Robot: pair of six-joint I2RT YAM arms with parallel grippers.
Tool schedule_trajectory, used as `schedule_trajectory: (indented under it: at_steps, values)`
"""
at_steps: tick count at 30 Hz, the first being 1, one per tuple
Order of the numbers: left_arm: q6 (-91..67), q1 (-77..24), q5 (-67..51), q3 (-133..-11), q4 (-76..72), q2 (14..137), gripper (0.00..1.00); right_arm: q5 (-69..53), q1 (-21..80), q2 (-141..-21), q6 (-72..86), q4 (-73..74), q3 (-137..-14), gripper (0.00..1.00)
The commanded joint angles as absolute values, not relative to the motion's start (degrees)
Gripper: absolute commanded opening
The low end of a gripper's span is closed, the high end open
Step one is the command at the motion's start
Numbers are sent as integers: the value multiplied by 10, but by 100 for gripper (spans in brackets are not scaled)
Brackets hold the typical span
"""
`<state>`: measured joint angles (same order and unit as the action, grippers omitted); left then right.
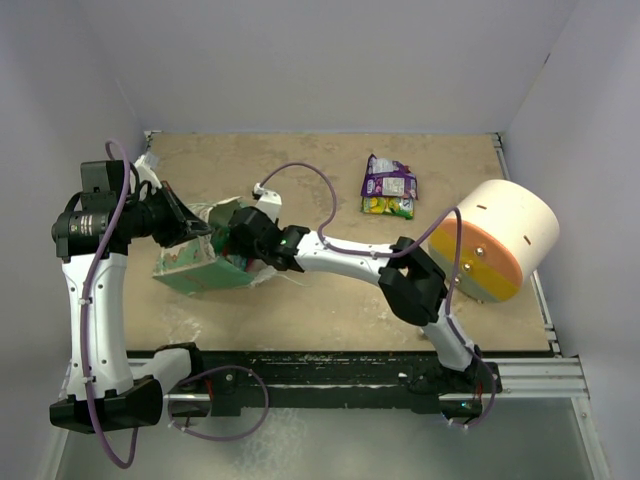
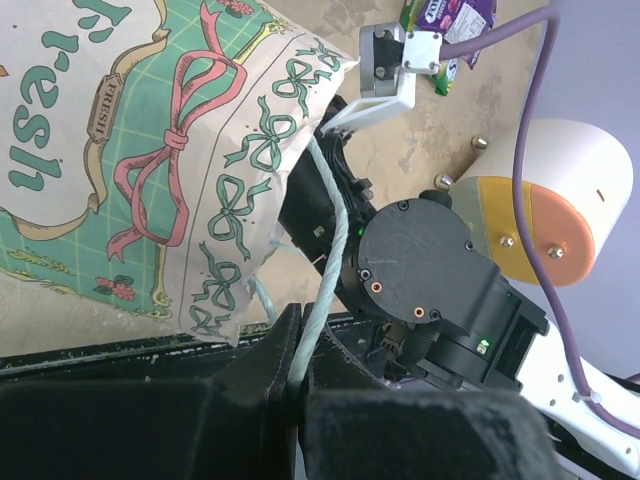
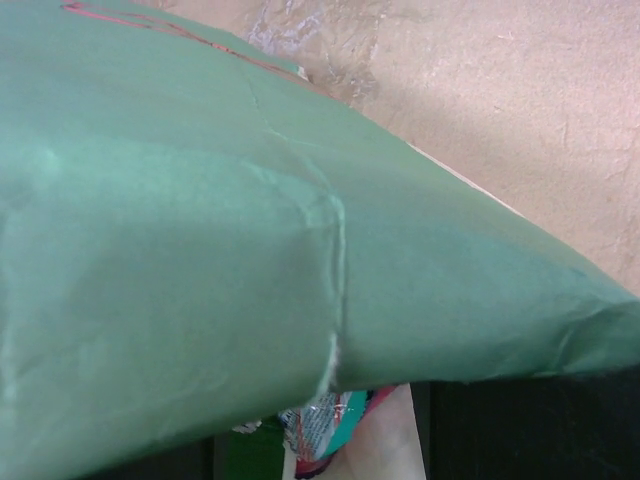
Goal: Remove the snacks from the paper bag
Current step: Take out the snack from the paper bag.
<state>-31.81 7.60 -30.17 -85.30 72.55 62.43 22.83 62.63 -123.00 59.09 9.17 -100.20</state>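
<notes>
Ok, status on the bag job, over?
Left gripper shut on string handle. Right gripper in paper bag mouth, jaws unclear. Two snacks out on table, another packet at bag edge. Cylinder well clear.

The tan, mottled surface [image 1: 330, 310] carries four things. A mint-green paper bag [image 1: 195, 268] lies on its side at the left. Toward the far right, a purple snack packet [image 1: 390, 178] and a yellow-green snack packet [image 1: 388, 207] lie flat, touching each other. A cream cylinder [image 1: 500, 240] with an orange end rests on its side at the right edge.
</notes>
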Motion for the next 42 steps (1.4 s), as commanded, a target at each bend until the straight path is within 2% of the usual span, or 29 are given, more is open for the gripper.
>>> schedule_trajectory:
  at_steps: [1,5,8,13,16,19,22,33,42]
  values:
    - [-307,76,-306,-874,724,620,0,224,624,-1247,631,86,-1039,64]
    - [-306,77,-306,-875,727,619,0,233,621,-1267,635,102,-1055,66]
    - [-304,76,-303,-875,731,616,0,238,621,-1282,635,110,-1073,61]
    - [-305,77,-302,-874,733,613,0,272,622,-1295,588,86,-1095,35]
    - [-304,77,-302,-874,735,611,0,262,622,-1286,542,60,-1100,14]
    - [-304,77,-297,-872,736,606,0,255,625,-1246,506,20,-1075,4]
    - [-307,77,-293,-872,736,603,0,246,625,-1207,475,6,-1054,0]
    - [-324,77,-258,-890,725,602,0,194,626,-1074,369,7,-974,0]
    - [-340,77,-261,-869,705,593,0,194,625,-947,348,78,-925,0]
